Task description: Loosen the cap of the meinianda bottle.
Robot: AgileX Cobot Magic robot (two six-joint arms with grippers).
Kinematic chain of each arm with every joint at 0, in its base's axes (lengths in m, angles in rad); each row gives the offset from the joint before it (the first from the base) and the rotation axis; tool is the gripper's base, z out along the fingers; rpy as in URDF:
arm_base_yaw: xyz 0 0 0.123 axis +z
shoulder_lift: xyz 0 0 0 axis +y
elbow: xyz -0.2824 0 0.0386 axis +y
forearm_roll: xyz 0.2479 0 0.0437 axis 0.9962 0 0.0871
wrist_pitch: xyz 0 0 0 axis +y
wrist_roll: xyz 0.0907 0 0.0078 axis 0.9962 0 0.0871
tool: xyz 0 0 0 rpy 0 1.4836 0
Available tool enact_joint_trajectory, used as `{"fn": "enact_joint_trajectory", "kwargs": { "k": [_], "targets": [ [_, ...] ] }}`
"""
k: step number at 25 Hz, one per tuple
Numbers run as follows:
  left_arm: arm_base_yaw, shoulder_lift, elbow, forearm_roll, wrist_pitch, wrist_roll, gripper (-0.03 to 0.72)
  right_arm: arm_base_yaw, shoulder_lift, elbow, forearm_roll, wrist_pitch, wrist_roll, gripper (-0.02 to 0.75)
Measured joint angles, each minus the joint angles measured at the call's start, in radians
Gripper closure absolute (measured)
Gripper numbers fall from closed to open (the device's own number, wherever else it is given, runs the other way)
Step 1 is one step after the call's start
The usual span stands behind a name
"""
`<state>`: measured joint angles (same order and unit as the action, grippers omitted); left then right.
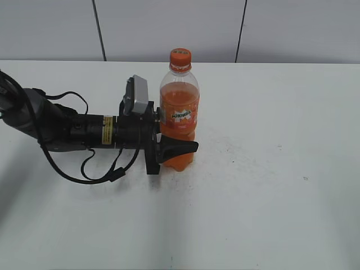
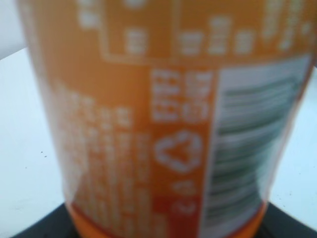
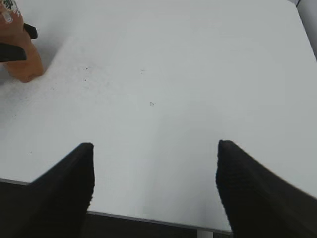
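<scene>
Standing btwn left gripper [image 1: 179, 147] fingers: meinianda bottle [image 1: 179, 112].

We are looking down at a slant from the front in the exterior view, facing the back wall across the desk [image 1: 281, 197]. The left wrist camera is sitting very close to the bottle [image 2: 163, 124], so its label is filling the blurred frame. The right wrist camera is looking down from well above the desk [image 3: 173, 74], catching the bottle [image 3: 22, 62] at its top-left corner, which all three views are sharing.
</scene>
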<state>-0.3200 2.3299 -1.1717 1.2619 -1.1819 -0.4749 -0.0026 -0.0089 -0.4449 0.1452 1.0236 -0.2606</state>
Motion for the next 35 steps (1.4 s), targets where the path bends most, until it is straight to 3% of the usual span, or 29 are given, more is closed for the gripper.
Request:
{"fn": "enact_joint_trajectory", "kwargs": {
  "k": [7, 12, 22, 29, 35],
  "targets": [
    [0.000, 0.000, 0.000, 0.000, 0.000, 0.000, 0.304, 0.000, 0.244, -0.051, 0.022, 0.019, 0.071, 0.164],
    [0.000, 0.000, 0.000, 0.000, 0.000, 0.000, 0.304, 0.000, 0.541, -0.199, 0.025, 0.027, 0.113, 0.164],
    [0.000, 0.000, 0.000, 0.000, -0.003, 0.000, 0.304, 0.000, 1.097, -0.649, 0.032, 0.147, 0.160, 0.164],
    [0.000, 0.000, 0.000, 0.000, -0.003, 0.000, 0.304, 0.000, 1.367, -0.967, 0.012, 0.188, 0.228, 0.164],
    [0.000, 0.000, 0.000, 0.000, -0.004, 0.000, 0.304, 0.000, 1.524, -1.124, 0.019, 0.188, 0.242, 0.164]
  ]
}}
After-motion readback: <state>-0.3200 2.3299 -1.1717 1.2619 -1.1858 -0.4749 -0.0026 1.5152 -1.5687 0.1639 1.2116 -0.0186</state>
